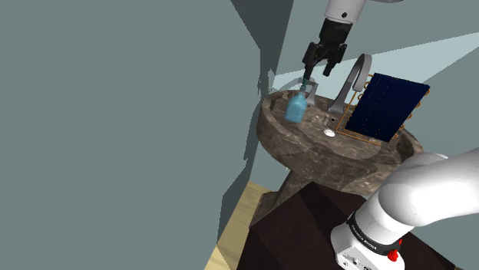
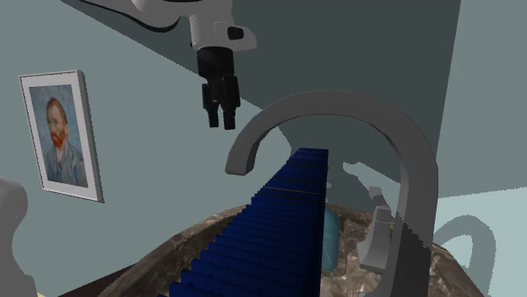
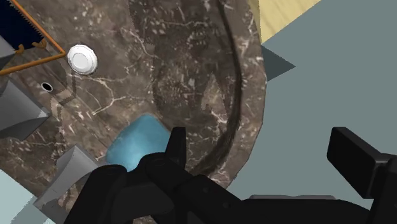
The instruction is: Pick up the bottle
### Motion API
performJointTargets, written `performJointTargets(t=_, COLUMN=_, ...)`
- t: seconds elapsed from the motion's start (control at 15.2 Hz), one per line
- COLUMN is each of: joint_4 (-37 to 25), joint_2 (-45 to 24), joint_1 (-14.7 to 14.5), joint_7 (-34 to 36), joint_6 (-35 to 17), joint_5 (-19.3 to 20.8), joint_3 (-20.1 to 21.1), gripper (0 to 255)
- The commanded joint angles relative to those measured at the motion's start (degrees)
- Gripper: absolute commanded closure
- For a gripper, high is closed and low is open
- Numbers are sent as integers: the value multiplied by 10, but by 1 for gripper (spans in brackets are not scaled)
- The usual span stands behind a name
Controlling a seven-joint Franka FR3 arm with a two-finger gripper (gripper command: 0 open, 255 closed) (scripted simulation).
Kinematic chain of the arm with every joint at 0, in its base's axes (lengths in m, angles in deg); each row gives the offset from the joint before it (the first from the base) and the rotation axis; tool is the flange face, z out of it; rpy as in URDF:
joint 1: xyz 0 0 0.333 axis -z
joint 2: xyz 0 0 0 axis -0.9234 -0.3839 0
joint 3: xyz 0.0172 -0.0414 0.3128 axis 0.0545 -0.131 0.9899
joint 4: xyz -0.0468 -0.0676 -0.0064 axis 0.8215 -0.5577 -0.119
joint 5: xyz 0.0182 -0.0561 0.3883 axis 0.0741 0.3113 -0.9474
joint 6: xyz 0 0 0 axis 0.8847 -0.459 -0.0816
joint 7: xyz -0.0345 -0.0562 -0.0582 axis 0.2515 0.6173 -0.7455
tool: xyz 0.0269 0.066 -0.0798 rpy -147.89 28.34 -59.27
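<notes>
The bottle [image 1: 295, 107] stands inside the sink basin [image 1: 307, 157], close to its wall on the shoulder view's left. The drain [image 1: 329, 133] lies in the basin floor, between the bottle and the rack [image 1: 388, 107], which rests across the rim on that view's right. The faucet [image 1: 355, 73] rises from the rim behind the drain, just beside the rack, and arches over the basin. The gripper [image 1: 318, 73] hangs above the bottle, left of the faucet. The stand [image 1: 307, 230] sits before the basin. A framed portrait [image 2: 61, 135] hangs on the wall at the second exterior view's left.
</notes>
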Motion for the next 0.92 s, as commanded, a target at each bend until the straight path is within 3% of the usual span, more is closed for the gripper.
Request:
performJointTargets(t=0.0, joint_4=-17, joint_2=-33, joint_1=6, joint_7=-23, joint_6=-14, joint_5=4, joint_3=-21, gripper=0)
performJointTargets(t=0.4, joint_4=-93, joint_2=-146, joint_1=19, joint_7=-86, joint_6=-40, joint_5=-2, joint_3=-74, gripper=0)
performJointTargets(t=0.86, joint_4=-217, joint_2=-295, joint_1=39, joint_7=-164, joint_6=-46, joint_5=-38, joint_3=-126, gripper=0)
